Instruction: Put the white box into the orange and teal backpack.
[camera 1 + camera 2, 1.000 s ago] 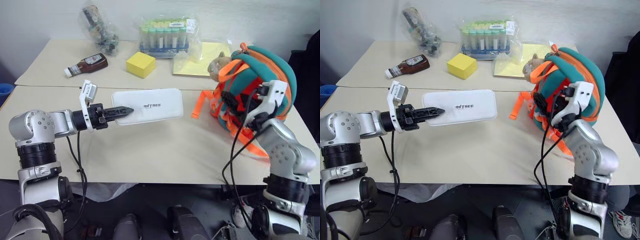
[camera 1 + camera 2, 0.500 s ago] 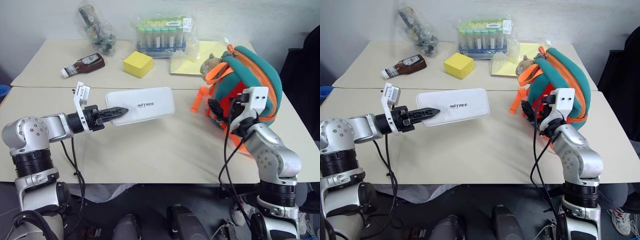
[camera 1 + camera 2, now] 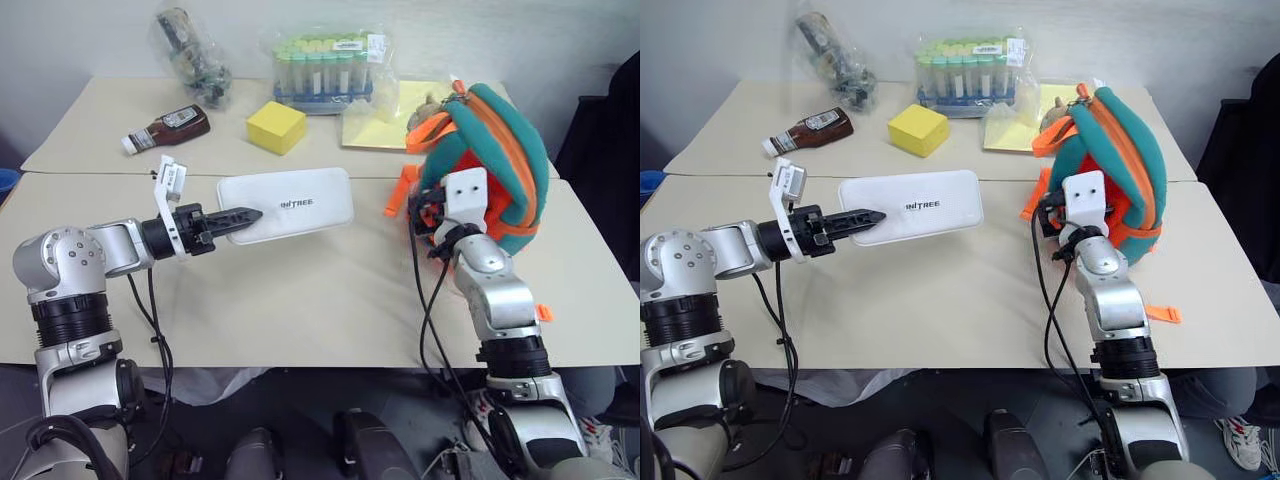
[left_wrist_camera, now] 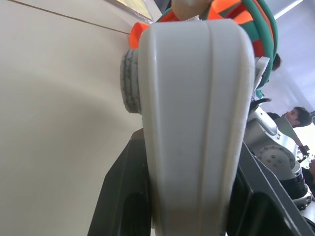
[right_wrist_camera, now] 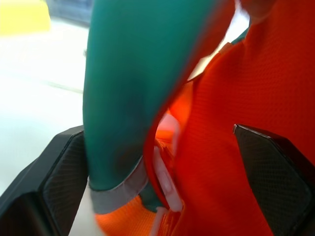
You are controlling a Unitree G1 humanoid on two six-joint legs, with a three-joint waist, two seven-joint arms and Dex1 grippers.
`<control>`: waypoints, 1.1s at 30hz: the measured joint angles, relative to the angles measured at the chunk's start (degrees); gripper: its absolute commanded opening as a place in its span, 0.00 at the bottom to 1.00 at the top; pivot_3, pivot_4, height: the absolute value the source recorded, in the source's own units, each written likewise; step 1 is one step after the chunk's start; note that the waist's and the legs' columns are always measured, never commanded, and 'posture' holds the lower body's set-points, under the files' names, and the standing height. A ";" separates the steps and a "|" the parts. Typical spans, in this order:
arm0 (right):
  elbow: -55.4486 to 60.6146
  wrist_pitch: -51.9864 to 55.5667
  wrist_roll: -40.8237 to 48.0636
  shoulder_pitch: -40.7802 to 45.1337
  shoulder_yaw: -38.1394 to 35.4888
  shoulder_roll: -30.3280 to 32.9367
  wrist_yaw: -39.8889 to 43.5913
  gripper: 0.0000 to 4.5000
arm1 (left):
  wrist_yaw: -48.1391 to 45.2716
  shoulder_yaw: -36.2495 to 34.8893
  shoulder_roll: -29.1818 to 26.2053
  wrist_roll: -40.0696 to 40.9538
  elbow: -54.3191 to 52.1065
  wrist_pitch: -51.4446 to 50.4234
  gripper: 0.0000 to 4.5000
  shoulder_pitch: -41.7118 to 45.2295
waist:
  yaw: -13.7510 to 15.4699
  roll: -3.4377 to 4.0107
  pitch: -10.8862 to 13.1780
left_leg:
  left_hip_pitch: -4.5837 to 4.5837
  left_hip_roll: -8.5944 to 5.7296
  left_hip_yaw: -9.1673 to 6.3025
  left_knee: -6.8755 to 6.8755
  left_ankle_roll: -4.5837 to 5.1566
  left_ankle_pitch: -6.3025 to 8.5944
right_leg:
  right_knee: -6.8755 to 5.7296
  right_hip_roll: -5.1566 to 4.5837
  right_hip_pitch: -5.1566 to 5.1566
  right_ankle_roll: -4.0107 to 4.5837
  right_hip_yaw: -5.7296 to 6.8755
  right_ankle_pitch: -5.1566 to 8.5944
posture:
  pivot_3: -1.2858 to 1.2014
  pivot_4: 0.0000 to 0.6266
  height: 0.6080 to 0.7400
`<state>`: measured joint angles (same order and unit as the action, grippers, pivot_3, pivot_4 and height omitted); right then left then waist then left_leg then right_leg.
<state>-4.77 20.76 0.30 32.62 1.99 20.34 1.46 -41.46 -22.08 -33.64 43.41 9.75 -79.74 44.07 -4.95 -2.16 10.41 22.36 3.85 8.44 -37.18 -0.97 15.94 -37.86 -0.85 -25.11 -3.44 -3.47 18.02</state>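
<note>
I see the white box (image 3: 288, 204) held level above the desk (image 3: 300, 300), long axis running sideways toward the orange and teal backpack (image 3: 495, 165). My left claw (image 3: 245, 215) is clenched on the box's left end. My right claw (image 5: 162, 162) is spread wide, fingers (image 5: 273, 167) straddling backpack fabric.

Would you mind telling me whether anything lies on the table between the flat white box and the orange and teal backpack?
Nothing visible does. The left gripper is shut on the flat white box, and only bare tabletop separates it from the orange and teal backpack, where the open right gripper sits.
</note>
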 measured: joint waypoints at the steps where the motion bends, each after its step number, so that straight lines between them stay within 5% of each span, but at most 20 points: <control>1: 0.08 -1.11 -1.60 -0.59 0.93 0.34 0.05 0.99 | 0.00 0.00 0.00 0.04 0.01 0.20 0.29 0.00 | -0.01 0.00 0.00 | 0.03 0.01 0.03 0.00 -0.02 -0.02 | -0.01 0.02 -0.06 0.00 -0.02 0.00 | 0.52 0.24 1.00; 8: 3.55 -1.01 -1.03 -4.77 0.30 -4.78 1.38 0.99 | 0.07 -0.19 -0.11 0.47 -0.08 0.47 0.29 -0.79 | -0.33 0.00 0.00 | 0.02 0.23 0.15 -0.02 -0.28 -0.14 | -0.21 0.28 -0.20 0.05 -0.08 0.02 | 0.52 0.24 1.00; 19: -11.08 -1.16 6.10 10.45 -8.12 -8.17 1.95 0.99 | 0.08 0.17 -0.52 1.31 0.08 1.17 0.29 -1.29 | -0.80 0.00 0.00 | 0.01 0.18 0.11 -0.04 -0.23 -0.27 | -0.45 0.24 -0.27 0.17 -0.09 -0.06 | 0.52 0.24 1.00; 22: -16.79 -3.68 5.02 12.75 -7.66 -8.15 2.20 0.87 | 0.07 0.20 -0.79 1.32 0.12 1.68 0.29 -1.15 | -1.25 0.00 0.00 | 0.02 0.20 0.11 -0.02 -0.23 -0.27 | -0.40 0.24 -0.27 0.17 -0.09 -0.05 | 0.52 0.24 1.00; 33: -17.50 -8.44 7.98 12.60 -7.99 -7.01 10.25 0.05 | 0.13 0.19 -1.49 1.31 0.30 3.42 0.29 -0.92 | -1.43 0.02 0.02 | 0.03 0.20 0.12 -0.02 -0.27 -0.29 | -0.43 0.24 -0.27 0.17 -0.08 -0.05 | 0.52 0.24 1.00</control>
<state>-22.27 12.32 8.28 45.22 -6.01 13.33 11.71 -41.33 -21.90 -35.13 44.72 10.05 -76.33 43.15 -6.38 -2.14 10.43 22.39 4.05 8.55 -37.21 -1.24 15.65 -38.29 -0.60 -25.38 -3.27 -3.55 17.97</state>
